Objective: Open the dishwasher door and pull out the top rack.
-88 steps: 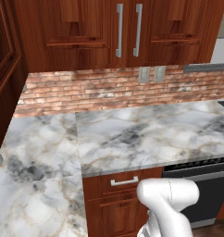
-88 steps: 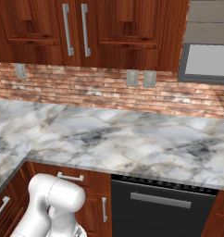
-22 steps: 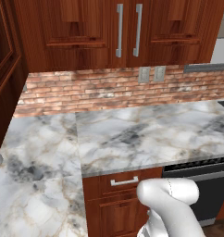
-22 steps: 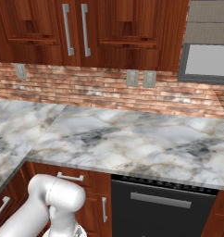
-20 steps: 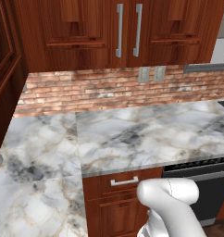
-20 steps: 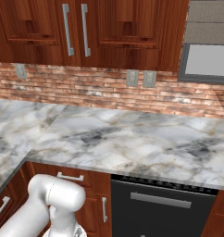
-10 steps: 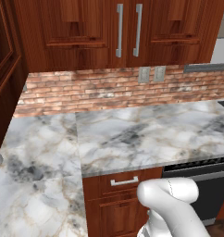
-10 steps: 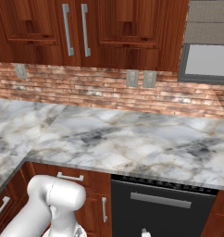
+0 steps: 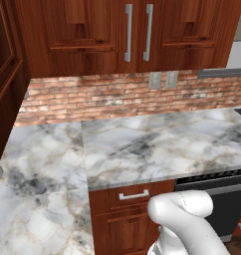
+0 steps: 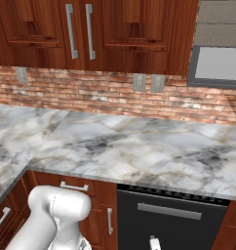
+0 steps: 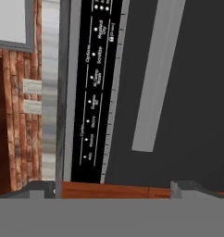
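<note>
Dishwasher door (image 10: pixel 173 224) sits closed, flush under the front edge of the marble counter (image 10: pixel 139 146), at the lower right of the right base view. Panel is flat black; grey bar handle (image 10: pixel 169 211) runs horizontally across its upper part; dark vented strip lies along its top edge just under the counter lip. In the left base view the same door (image 9: pixel 227 209) shows at the lower right, partly behind the white arm (image 9: pixel 184 221).

Left of the door: a reddish-brown wooden drawer front (image 10: pixel 73 188) with a small silver handle, touching the door's side edge.

Hand view is rolled about a quarter turn: the door (image 11: pixel 192 92) fills the right side, its grey handle (image 11: pixel 158 78) runs as a long slanted bar, and a black control strip (image 11: pixel 97 88) with white labels and dots sits beside it. A strip of reddish wood (image 11: pixel 114 190) shows below the door panel in this view.

Gripper (image 11: pixel 111 187): 2 dark fingertips (image 11: pixel 37 189) at the bottom corners of the hand view, spread wide apart, nothing between them. Jaws stand open, facing the door, apart from the handle.

Top rack: cannot be seen behind the closed door.

Brick backsplash (image 10: pixel 90 95) and 3 wall outlets (image 10: pixel 148 83) behind the counter.
</note>
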### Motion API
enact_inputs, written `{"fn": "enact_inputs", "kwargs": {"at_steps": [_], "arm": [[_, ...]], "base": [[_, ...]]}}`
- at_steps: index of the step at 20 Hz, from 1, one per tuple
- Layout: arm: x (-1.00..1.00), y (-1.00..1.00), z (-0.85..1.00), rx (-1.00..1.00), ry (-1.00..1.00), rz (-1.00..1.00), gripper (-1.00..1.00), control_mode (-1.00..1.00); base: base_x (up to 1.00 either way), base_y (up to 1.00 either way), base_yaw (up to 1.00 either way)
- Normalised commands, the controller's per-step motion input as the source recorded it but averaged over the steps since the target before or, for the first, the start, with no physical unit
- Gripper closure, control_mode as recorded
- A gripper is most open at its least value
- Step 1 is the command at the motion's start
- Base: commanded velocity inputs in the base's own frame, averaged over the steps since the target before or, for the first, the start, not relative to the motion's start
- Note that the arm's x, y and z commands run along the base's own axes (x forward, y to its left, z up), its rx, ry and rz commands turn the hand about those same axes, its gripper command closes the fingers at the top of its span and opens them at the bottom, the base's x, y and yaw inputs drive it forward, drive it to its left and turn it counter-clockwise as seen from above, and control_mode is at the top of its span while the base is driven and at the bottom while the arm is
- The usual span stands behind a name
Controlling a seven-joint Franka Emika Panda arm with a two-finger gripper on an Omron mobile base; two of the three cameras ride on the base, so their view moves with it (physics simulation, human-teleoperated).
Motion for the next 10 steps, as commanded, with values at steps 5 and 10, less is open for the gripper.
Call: {"fn": "enact_inputs", "kwargs": {"at_steps": [5, 10], "arm": [[0.3, 0.0, -0.13, 0.0, 0.02, 0.0, -1.0, -1.0], [0.35, 0.0, -0.14, 0.0, 0.03, 0.0, -1.0, -1.0]], "base": [[0.0, 0.0, 0.0], [0.0, 0.0, 0.0]]}}
